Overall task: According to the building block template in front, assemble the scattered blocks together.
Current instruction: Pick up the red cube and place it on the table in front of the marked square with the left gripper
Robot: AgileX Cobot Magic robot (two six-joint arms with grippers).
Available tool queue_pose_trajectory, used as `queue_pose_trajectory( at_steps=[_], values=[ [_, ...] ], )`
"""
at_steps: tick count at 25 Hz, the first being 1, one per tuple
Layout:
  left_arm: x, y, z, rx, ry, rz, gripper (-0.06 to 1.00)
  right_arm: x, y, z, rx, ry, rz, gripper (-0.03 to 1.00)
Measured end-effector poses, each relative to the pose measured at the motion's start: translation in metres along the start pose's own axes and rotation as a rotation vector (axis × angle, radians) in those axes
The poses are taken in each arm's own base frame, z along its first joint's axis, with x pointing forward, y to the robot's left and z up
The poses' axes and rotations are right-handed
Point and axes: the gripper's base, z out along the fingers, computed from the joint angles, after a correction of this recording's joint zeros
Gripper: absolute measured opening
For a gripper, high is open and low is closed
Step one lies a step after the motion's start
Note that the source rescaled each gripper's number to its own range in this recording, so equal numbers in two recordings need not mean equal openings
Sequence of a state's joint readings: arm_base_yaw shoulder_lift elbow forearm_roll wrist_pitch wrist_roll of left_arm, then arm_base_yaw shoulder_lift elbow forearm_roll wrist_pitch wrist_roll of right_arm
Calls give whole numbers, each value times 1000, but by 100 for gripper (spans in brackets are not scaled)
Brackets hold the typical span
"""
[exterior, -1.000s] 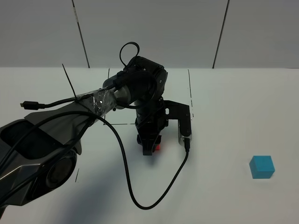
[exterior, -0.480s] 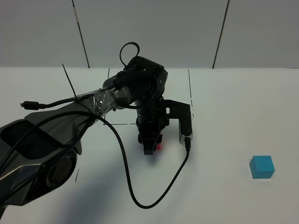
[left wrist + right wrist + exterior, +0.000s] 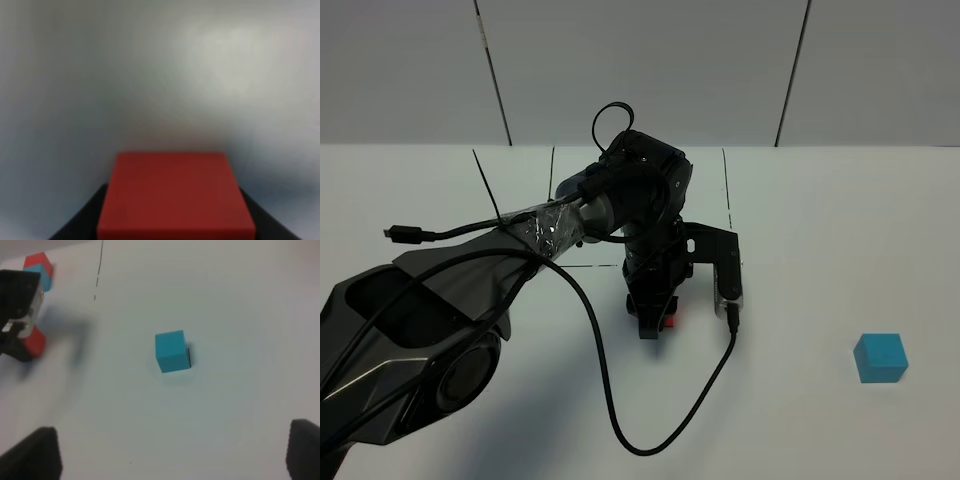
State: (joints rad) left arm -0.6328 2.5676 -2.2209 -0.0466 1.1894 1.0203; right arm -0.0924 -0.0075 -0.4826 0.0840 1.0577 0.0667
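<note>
Currently the left gripper [image 3: 654, 325] is clamped on the red cube [image 3: 175, 197], low over the white table [image 3: 820, 220] near its middle. Wrist view shows the cube filling the gap between two dark fingers [image 3: 82, 220]. Cannot tell if the cube rests on the table or hangs just above it. Cyan cube [image 3: 880, 358] sits alone on the table, well apart to the right of the red one, nothing touching it. Right gripper [image 3: 170, 455] is apart from the cyan cube, fingers spread wide, holding nothing. Template bar [image 3: 39, 267], red block joined to cyan block, lies just beyond the left gripper, hidden by the arm in the high view. Black cable [image 3: 640, 452] loops below the left arm.
</note>
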Motion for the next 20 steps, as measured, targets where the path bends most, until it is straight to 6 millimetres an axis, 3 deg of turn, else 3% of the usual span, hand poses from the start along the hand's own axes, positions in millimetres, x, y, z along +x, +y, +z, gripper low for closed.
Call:
queue_pose_trajectory(
  at_steps=[20],
  values=[
    [0, 0, 0, 3, 2, -4, 0, 0, 0, 0, 0, 0, -1, 80]
  ],
)
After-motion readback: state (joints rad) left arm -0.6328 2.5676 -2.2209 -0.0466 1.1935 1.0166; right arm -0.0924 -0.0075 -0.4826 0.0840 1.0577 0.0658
